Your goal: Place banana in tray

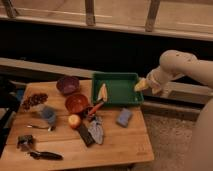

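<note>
One wooden table, pale and smooth, carries everything. One tray: dark green plastic, rectangular, with a raised rim and rounded corners, set at the far edge. One banana: a small, pale yellow, tapered piece with a slight curve, lying inside the tray against its left rim. Two round bowls stand left of the tray, a purple bowl and an orange bowl nearer the front. One utensil with an orange handle slants between the orange bowl and the tray's front left corner. One round yellow-orange fruit sits just in front of that bowl. One blue squarish sponge lies in front of the tray. One dark flat bar and one crumpled grey-blue cloth lie side by side. One blue cup stands at the left, and one black-handled tool lies at the front left.

One gripper, pale yellowish on a white rounded arm, hangs at the tray's right rim; whether it is wide or narrow cannot be told
</note>
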